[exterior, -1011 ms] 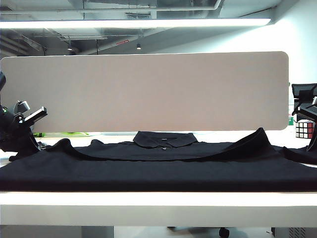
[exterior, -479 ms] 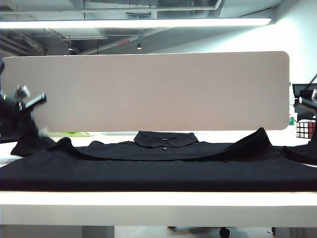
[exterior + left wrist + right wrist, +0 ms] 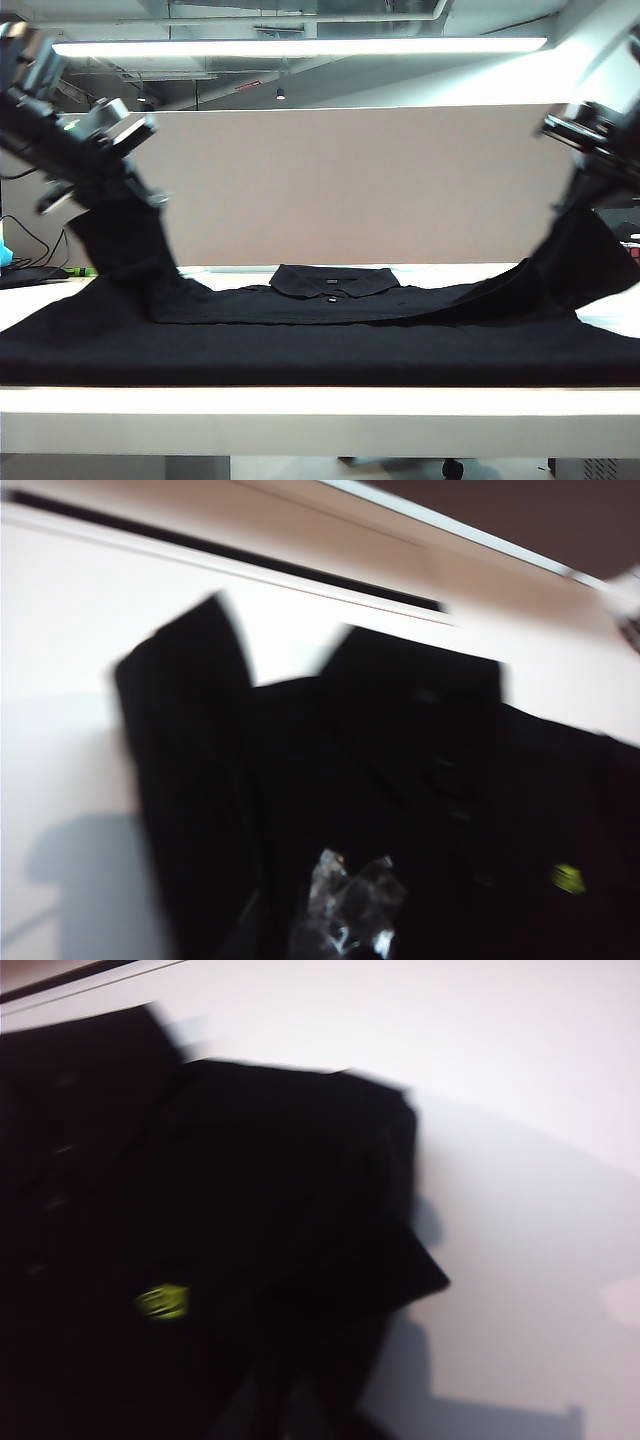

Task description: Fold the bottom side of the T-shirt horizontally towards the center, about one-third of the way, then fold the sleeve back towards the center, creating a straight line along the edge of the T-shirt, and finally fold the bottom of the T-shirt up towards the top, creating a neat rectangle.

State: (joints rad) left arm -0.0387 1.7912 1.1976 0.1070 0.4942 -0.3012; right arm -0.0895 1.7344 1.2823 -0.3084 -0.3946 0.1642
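Note:
The black T-shirt lies spread across the white table, its buttoned collar at the far middle. The bottom of the T-shirt runs straight along the table's front edge. My left gripper is raised at the upper left, shut on the shirt's left end, which hangs from it in a dark drape. My right gripper is high at the right, shut on the right end, also lifted. The left wrist view shows the left gripper in black cloth, near the yellow-green mark. The right wrist view shows the mark; the right fingers are lost in the dark cloth.
A wide beige partition stands behind the table. A small blue object and cables lie at the far left.
Both arms have risen from table level at the sides and swung inward. They have pulled the shirt's left and right ends up off the table.

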